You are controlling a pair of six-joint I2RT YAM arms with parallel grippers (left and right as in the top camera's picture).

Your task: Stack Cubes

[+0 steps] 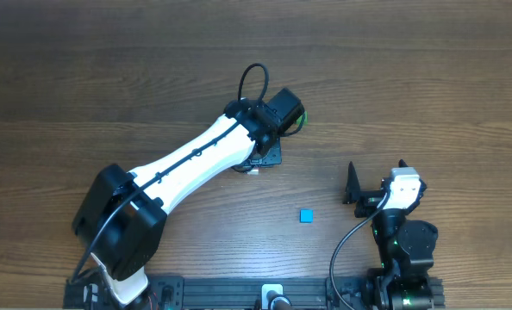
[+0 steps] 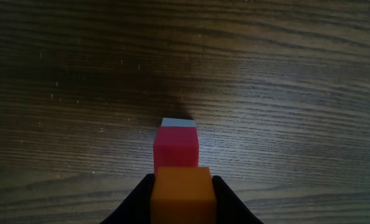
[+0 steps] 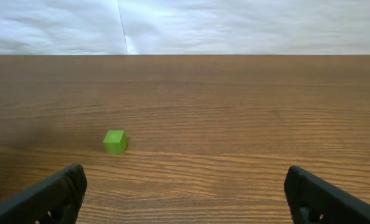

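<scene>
My left gripper (image 2: 180, 186), out at mid-table, is clamped on the orange cube (image 2: 180, 199), with a red cube (image 2: 175, 148) and a white cube (image 2: 177, 122) stacked below it. The green cube (image 3: 115, 142) lies just right of that gripper, and the blue cube (image 1: 306, 215) lies nearer my bases. At the near right, my right gripper (image 3: 185, 199) has its jaws wide apart.

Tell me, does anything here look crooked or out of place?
Nothing is spilled or damaged. One small oddity: a white edge peeks out past the red cube, near the orange cube held by the left gripper; red and white may not be squarely aligned. The blue cube and green cube lie apart, flat on the table.
</scene>
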